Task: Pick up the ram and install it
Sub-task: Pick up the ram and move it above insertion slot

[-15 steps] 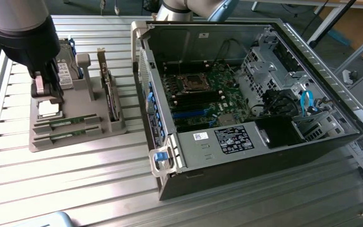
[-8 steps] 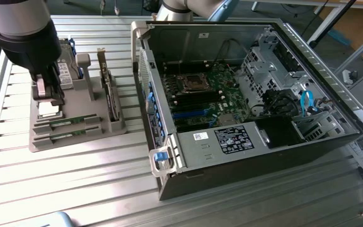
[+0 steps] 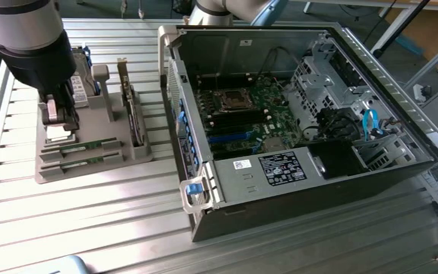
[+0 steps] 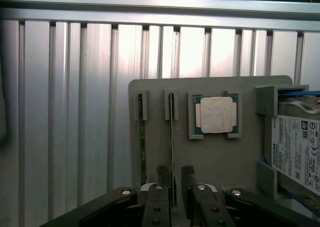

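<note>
gripper (image 4: 175,183): jaws open, straddling ram (image 4: 171,137) end, not gripping
ram: stands on edge in holder (image 4: 220,157) slot, leaving both faces reachable

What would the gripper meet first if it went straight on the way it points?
Most likely the ram stick nearer the processor, standing on edge in the gray holder: the gripper has its open jaws either side of that stick. Height above it is unclear.
</note>
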Robot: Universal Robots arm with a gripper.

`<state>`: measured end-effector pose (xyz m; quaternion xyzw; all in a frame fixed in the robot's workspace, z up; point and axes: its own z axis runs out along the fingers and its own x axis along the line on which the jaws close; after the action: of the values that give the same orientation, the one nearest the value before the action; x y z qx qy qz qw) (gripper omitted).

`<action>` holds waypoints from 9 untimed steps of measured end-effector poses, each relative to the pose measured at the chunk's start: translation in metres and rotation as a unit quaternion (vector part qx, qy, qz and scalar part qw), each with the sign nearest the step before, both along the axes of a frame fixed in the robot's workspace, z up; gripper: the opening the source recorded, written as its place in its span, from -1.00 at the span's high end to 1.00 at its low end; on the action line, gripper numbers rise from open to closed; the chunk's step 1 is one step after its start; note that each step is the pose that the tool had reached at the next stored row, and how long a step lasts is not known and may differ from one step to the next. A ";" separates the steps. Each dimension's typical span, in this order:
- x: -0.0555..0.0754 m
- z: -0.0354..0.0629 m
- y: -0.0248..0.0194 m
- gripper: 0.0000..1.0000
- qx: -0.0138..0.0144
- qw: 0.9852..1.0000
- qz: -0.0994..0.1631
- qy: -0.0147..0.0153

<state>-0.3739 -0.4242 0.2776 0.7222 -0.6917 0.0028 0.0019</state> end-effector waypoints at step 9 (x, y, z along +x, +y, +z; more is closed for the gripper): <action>0.000 -0.0098 0.0000 0.52 0.000 1.000 0.000 0.000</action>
<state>-0.3739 -0.4243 0.2678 0.7222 -0.6917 0.0028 0.0019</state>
